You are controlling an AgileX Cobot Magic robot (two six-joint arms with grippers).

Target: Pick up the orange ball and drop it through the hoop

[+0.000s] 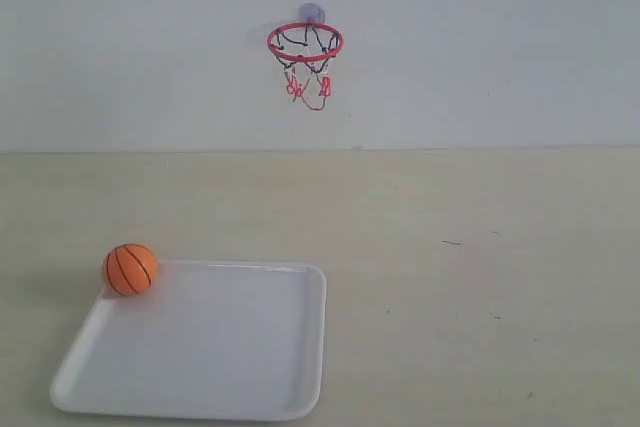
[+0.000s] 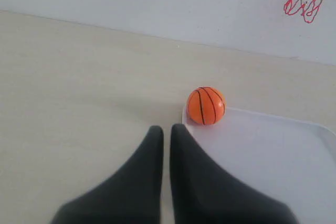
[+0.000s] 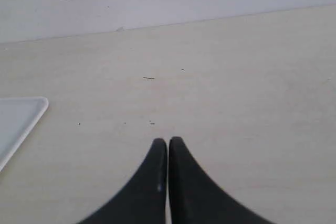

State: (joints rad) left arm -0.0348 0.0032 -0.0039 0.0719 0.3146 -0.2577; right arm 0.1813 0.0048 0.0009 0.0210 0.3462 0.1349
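The orange ball point(image 1: 131, 269) sits in the far left corner of a white tray point(image 1: 250, 387), touching its raised rim. The tray lies on a pale wooden table point(image 1: 480, 247). The hoop point(image 1: 305, 43) is stuck by its suction cup to the white wall point(image 1: 520, 37) behind the table, well apart from the ball and higher up, with its red ring level and the net hanging below. The left gripper point(image 2: 167, 129) has its two dark fingers pressed almost together, with only a thin slit between them, and grips nothing; its tips are in the air, well short of the tray corner where the ball rests. The right gripper point(image 3: 168, 141) is likewise pressed together and empty, over bare table beside the tray
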